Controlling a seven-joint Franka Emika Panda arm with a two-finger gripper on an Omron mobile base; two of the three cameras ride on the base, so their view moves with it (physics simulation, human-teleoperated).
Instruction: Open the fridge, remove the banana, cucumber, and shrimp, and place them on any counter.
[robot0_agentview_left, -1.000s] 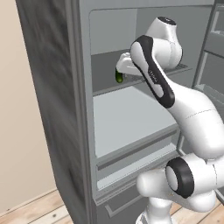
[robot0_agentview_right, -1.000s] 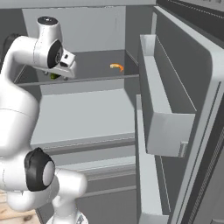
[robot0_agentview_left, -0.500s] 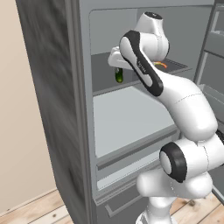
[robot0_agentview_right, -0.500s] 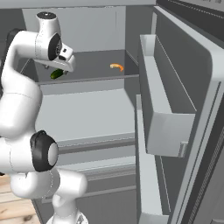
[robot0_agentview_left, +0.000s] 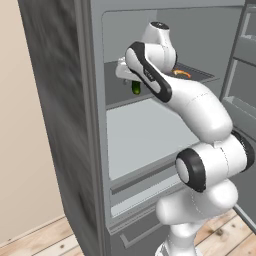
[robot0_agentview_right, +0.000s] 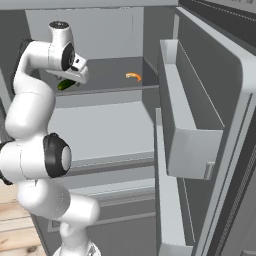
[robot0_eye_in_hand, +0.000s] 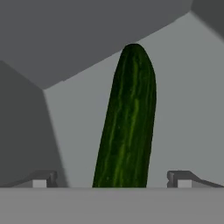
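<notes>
dark green cucumber (robot0_eye_in_hand: 127, 122) lying between the gripper's (robot0_eye_in_hand: 112, 178) spread, released fingers, looking stiff, smooth, likely slippery; gripping mid-length seeming best.

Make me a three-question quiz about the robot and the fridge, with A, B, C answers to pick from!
1. Where is the shrimp?
A. On the upper fridge shelf
B. On the floor
C. In the door bin

2. What colour is the cucumber?
A. Yellow
B. Dark green
C. Orange

3. How is the fridge door?
A. Shut
B. Swung wide open
C. Taken off

Answers:
1. A, the orange curl lies on the right of the upper shelf in the right base view.
2. B, the hand view shows it dark green with lighter streaks, between the end effector fingertips.
3. B, the door and its bins stand open at the right of the right base view.
</notes>
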